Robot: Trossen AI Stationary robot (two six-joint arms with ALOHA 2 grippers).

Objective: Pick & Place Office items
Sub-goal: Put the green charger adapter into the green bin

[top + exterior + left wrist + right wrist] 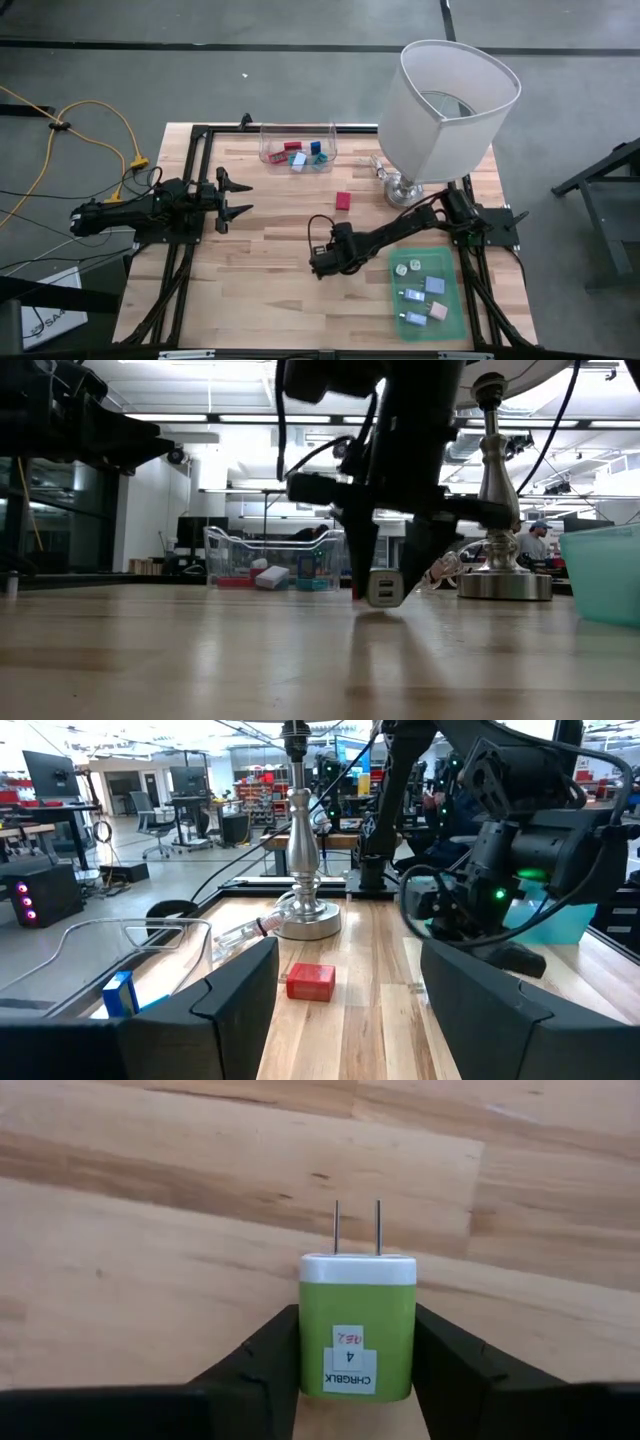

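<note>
Left tool (243,196): hung open over the worktop's left edge, idle.
Clear plastic bin (270,156): far edge; several small coloured items left.
Red block (343,200): loose, mid-worktop.
Right tool (355,1370): arm stretched low toward centre, clamped on green plastic wall charger (355,1325).
Teal tray (455,318): near-right corner; some items placed.

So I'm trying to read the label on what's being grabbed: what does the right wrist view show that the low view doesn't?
Only the right wrist view shows the green charger with its two prongs and a label reading CHRGBLK. Only the low view shows the clear bin of coloured pieces, the lamp base and the teal tray. Both show the right hand closed on the charger, low over the wooden table.
</note>
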